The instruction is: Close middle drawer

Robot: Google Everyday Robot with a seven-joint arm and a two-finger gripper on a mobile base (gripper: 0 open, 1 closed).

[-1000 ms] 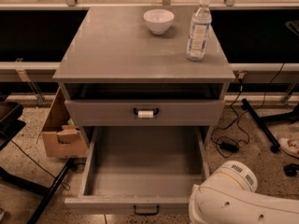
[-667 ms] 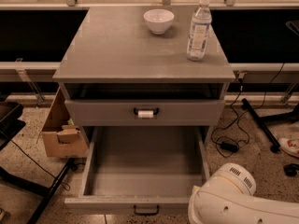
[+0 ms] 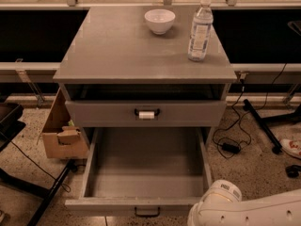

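The middle drawer (image 3: 136,202) is pulled far out of the grey cabinet (image 3: 141,55), and its inside shows nothing in it. Its small plain black loop handle (image 3: 147,213) is at the bottom edge of the view. Above it, the grey drawer with a white tag on its handle (image 3: 146,114) stands slightly open. My gripper is out of view. Only a white segment of my arm (image 3: 244,210) shows at the lower right, beside the open drawer's front right corner.
A white bowl (image 3: 160,20) and a clear water bottle (image 3: 200,29) stand on the cabinet top. A cardboard box (image 3: 61,133) sits on the floor to the left. Black cables (image 3: 230,146) and a stand leg (image 3: 261,126) lie to the right.
The white arm segment has shifted only slightly at the lower right. The middle drawer is as far out as before.
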